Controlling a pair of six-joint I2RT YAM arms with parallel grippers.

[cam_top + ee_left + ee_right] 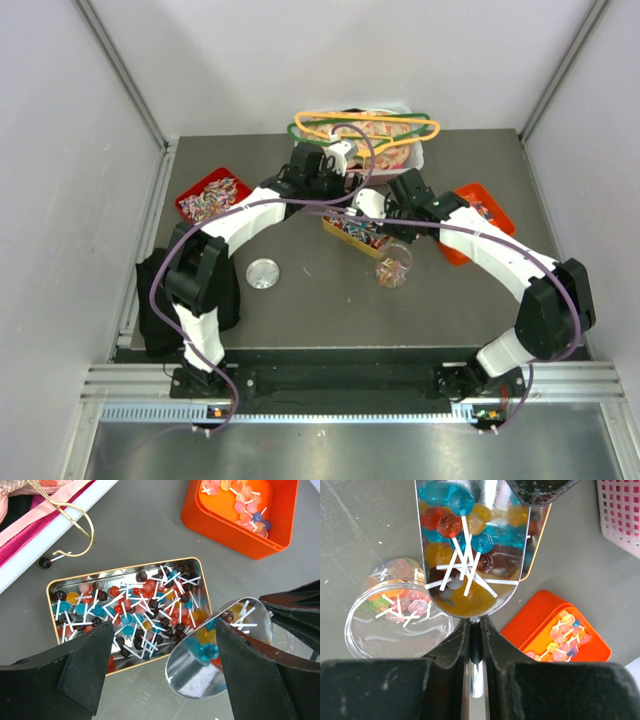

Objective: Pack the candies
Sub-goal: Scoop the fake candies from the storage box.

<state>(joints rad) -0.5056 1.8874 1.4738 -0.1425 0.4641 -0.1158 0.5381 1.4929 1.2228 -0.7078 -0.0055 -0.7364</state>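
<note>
- At the table's far left, we see a red tray point(183, 200) holding a speckled heap of candies point(213, 195). A round metal lid point(264, 273) lies on the table nearer the arms.
- The left gripper point(162, 630) hangs above a gold-rimmed tin point(50, 587) at mid-table. Its fingers are spread wide and we see nothing caught between them.
- The tin holds most of the candies in the left wrist view. They are tiny balls on white sticks, in red, blue, orange and dark shades.
- A loose candy point(45, 562) lies on the bare table just off one end of the tin, near the edge of a white basket point(50, 535).
- A metal scoop point(470, 545) carries a small load of blue, red and amber candies. In the left wrist view its bowl overlaps one corner of the tin.
- The right gripper point(476, 630) is pinched tight on the scoop's thin handle.
- A clear jar point(365, 645) stands just beside the scoop's bowl, with a few pale and orange candies inside it.
- At far right, an orange tray point(530, 620) holds a small cluster of candies.
</note>
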